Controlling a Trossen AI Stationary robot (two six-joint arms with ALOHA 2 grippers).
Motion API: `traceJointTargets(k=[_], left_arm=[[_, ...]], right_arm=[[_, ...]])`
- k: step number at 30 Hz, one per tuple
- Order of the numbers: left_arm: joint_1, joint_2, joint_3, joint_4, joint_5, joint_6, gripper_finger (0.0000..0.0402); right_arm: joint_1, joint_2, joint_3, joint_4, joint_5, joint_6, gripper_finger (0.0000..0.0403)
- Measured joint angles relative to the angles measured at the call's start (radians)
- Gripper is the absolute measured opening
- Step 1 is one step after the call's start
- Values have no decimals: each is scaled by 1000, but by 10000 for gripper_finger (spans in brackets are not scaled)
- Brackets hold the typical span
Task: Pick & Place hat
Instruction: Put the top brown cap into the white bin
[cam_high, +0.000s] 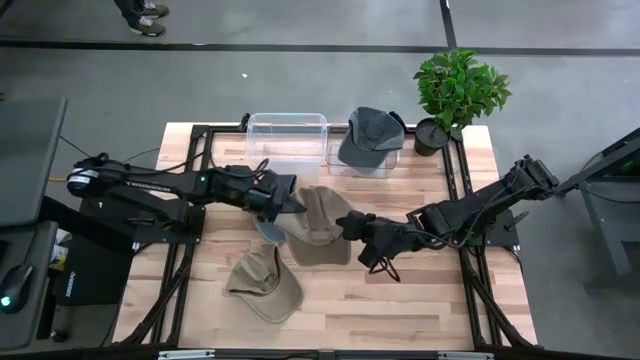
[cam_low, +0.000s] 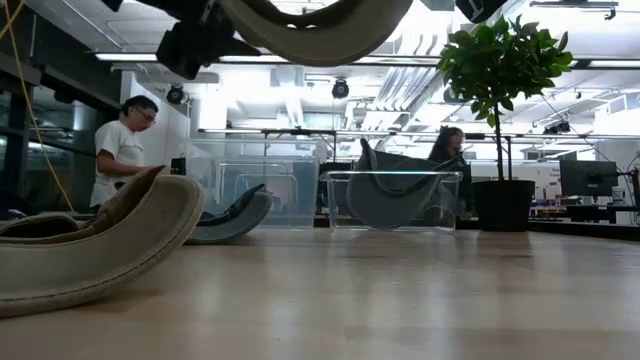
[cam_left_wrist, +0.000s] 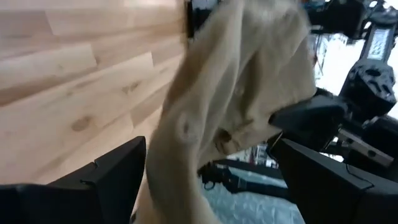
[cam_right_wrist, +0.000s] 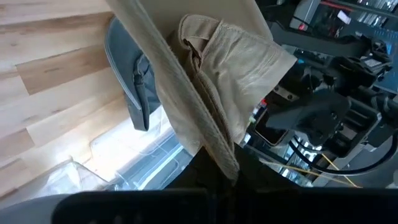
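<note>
Both arms on one tan hat, lifted mid-surface.
Left to right: spare tan cap (cam_high: 264, 283) lies flat on the wooden surface (cam_high: 420, 310) near the front. Left jaws (cam_high: 290, 203) are closing on the raised hat (cam_high: 318, 226) at its left edge, still mostly open around the fabric; a grey cap (cam_high: 268, 230) lies under it, partly hidden. Right jaws (cam_high: 348, 226) clamp the hat's right side, closed on the cloth. At the back, clear bin (cam_high: 287, 136) looks empty; the smaller clear bin (cam_high: 365, 162) beside it holds a dark grey cap (cam_high: 370, 134). Potted plant (cam_high: 458, 88) at the far right corner.
</note>
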Motion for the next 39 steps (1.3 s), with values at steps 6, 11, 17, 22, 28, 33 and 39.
traceJointTargets(k=[6,11,17,22,28,33,39], left_arm=[[0,32,31,-39,55,-33,273],[0,32,32,-60,55,-36,176],[0,30,32,-60,54,-35,33],[0,30,32,-60,54,-19,9],[0,30,32,-59,51,-4,1],[0,30,32,-58,52,-4,0],[0,30,32,-48,51,-4,0]], right_arm=[[-3,0,0,0,15,16,5],[-3,0,0,0,17,29,5],[-3,0,0,-2,16,38,5],[-3,0,0,-2,15,50,17],[-3,0,0,1,12,122,52],[-3,-4,0,24,76,231,78],[3,-20,0,8,140,452,133]])
